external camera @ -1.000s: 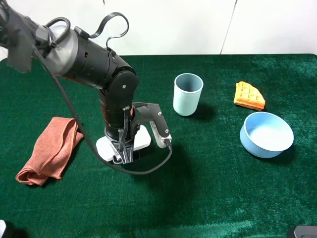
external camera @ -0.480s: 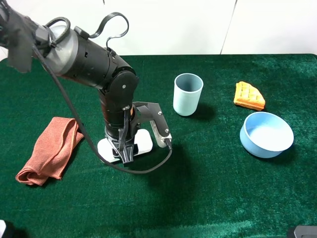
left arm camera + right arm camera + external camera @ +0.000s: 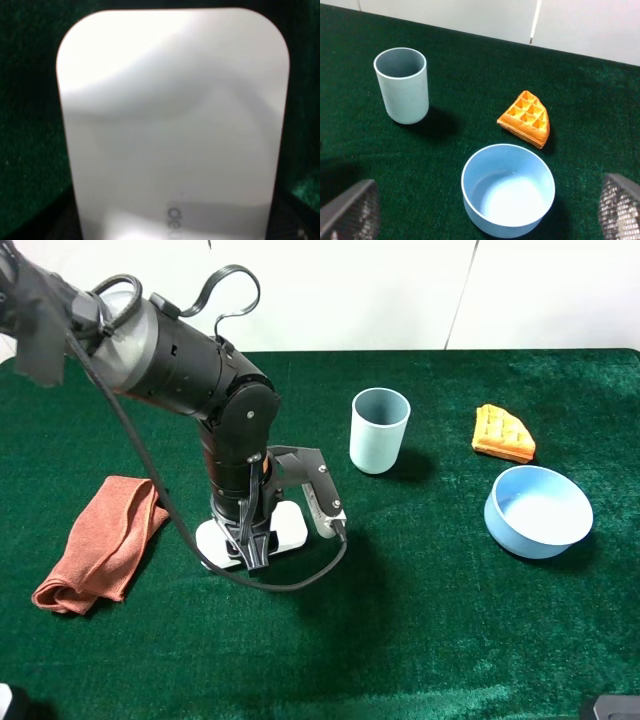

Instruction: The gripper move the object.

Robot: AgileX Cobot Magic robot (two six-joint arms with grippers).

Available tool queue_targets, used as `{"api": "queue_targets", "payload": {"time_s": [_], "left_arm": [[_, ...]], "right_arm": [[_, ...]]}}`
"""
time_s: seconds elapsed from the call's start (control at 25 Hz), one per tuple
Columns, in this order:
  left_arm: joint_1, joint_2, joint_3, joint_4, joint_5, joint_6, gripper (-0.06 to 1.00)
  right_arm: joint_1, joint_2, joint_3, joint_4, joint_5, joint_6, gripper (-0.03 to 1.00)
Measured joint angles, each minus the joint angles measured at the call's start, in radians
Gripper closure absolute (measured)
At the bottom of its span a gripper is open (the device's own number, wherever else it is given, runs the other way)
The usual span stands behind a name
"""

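The object is a flat white box (image 3: 287, 527) with rounded corners, lying on the green cloth left of centre. My left gripper (image 3: 252, 552) points straight down on it, and the arm hides the box's middle. In the left wrist view the box (image 3: 170, 125) fills the frame, with dark fingers (image 3: 45, 227) at both of its long sides. The jaws look closed on it. My right gripper (image 3: 482, 212) is open and empty, its pads (image 3: 347, 210) wide apart, well to the right of the box.
A light-blue cup (image 3: 379, 430) stands behind and to the right of the box. A light-blue bowl (image 3: 538, 511) and a waffle piece (image 3: 502, 433) lie at the right. A folded orange cloth (image 3: 100, 540) lies at the left. A black cable (image 3: 300, 575) loops just in front of the box.
The white box has turned slightly and shifted a little to the right under my left gripper. Its left end now sits lower and flatter. The right arm has not moved.
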Motion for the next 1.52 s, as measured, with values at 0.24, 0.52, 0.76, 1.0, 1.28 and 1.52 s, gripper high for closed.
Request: {"api": "queue_targets", "payload": {"time_s": [0.24, 0.52, 0.76, 1.0, 1.28, 1.52], "left_arm": [[0.000, 0.000, -0.053, 0.006, 0.109, -0.019, 0.33], [-0.006, 0.001, -0.195, 0.042, 0.247, -0.073, 0.33], [-0.051, 0.001, -0.282, 0.062, 0.263, -0.089, 0.33], [-0.106, 0.066, -0.443, 0.070, 0.305, -0.089, 0.33], [-0.190, 0.212, -0.701, 0.068, 0.379, -0.049, 0.33], [-0.224, 0.327, -0.882, 0.029, 0.416, -0.013, 0.33]], "right_arm": [[0.000, 0.000, 0.000, 0.000, 0.000, 0.000, 0.30], [0.000, 0.000, 0.000, 0.000, 0.000, 0.000, 0.30], [0.000, 0.000, 0.000, 0.000, 0.000, 0.000, 0.30], [0.000, 0.000, 0.000, 0.000, 0.000, 0.000, 0.30], [0.000, 0.000, 0.000, 0.001, 0.000, 0.000, 0.30], [0.000, 0.000, 0.000, 0.001, 0.000, 0.000, 0.30]]}}
